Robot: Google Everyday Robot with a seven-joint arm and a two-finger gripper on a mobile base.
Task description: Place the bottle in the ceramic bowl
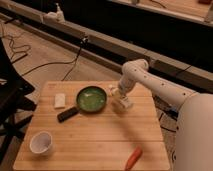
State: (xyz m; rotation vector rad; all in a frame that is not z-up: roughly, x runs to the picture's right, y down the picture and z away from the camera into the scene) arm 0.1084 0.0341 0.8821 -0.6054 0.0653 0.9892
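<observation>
The whitish bottle (60,100) lies on the wooden table (100,145), just left of a green pan. The white ceramic bowl (41,142) stands at the table's front left corner, and nothing shows inside it. My gripper (123,101) hangs low over the table just right of the pan, at the end of the white arm (150,82) that reaches in from the right. It is well to the right of the bottle and far from the bowl. I see nothing clearly held in it.
A green pan (91,99) with a black handle (67,115) sits between the gripper and the bottle. An orange carrot-like piece (133,157) lies at the front right edge. A dark chair (10,107) stands left of the table, with cables on the floor behind.
</observation>
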